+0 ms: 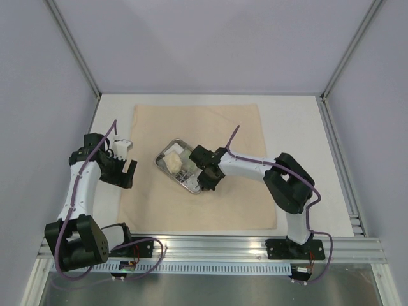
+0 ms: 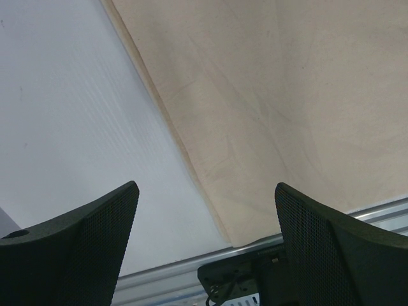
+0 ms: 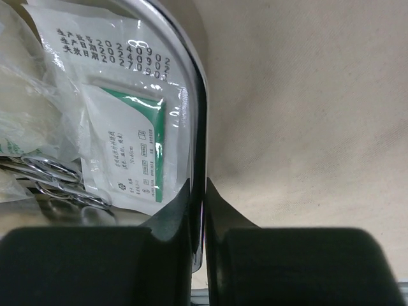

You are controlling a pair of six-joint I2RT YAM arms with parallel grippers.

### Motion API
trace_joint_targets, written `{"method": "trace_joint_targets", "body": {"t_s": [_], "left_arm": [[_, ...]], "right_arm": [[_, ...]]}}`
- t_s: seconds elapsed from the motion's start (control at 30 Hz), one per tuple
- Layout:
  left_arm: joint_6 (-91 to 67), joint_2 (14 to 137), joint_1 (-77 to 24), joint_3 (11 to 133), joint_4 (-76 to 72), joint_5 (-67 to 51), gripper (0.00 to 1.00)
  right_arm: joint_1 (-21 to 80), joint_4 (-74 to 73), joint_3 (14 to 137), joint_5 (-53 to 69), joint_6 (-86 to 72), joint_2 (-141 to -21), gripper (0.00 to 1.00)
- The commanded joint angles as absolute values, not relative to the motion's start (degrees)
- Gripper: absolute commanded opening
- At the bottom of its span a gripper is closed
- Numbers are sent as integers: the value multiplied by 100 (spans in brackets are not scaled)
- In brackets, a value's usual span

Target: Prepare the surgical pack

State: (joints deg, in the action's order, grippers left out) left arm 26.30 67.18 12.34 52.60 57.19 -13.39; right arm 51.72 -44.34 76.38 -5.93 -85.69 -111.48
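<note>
**Right arm gripping tray rim, left arm idle and open**

White table (image 1: 293,127) inside pale grey walls, with an aluminium rail (image 1: 223,245) along the near edge. The tan cloth sheet (image 1: 242,134) lay spread flat over the middle of the table. A few soft creases showed in the wrist views.

The steel tray (image 1: 159,164) sat on the sheet, left of centre and turned diagonal to the table edges.

- **Right gripper (image 1: 209,182):** it reached in from the right to the tray's near-right end. In the right wrist view the fingers (image 3: 159,223) were clamped on the tray's rim (image 3: 199,108). One finger was inside the tray and one outside, with the rim running straight into the slit between them.
- **Left gripper (image 1: 124,172):** it hung over the sheet's left border, well apart from the tray. The fingers were spread wide and held nothing. Its wrist view showed only the sheet edge, bare table, the rail and a black mount with a cable between the two pads (image 2: 95,229).

**Tray contents**
- White packets (image 3: 137,146) were stacked against the rim.
- The top packet had a green corner triangle. Its small print was too fine to read.
- The packet behind it carried three printed lines, each with Chinese characters followed by digits: 20240902, 20240902, 20270901. Glare partly covered the last line.
- The ring handles of the steel clamps (image 3: 57,175) lay just left of the green-cornered packet, under clear wrapping.
- From the top view a pale cream wad (image 1: 173,159) sat in the tray's far-left part. I couldn't tell what it was.
</note>
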Motion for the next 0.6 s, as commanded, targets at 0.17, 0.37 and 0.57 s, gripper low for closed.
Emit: {"method": "trace_joint_targets", "body": {"t_s": [0.17, 0.37, 0.57], "left_arm": [[2725, 6565, 1204, 5265, 5748, -1397, 96], [2707, 6565, 1204, 5308, 5774, -1468, 96], [2716, 6548, 1204, 5317, 5827, -1547, 96]], "right_arm": [[5388, -4834, 7910, -369, -9167, -11408, 37], [5423, -4887, 7971, -518, -8966, -11119, 55], [5581, -5115, 7928, -738, -8789, -10610, 58]]}}
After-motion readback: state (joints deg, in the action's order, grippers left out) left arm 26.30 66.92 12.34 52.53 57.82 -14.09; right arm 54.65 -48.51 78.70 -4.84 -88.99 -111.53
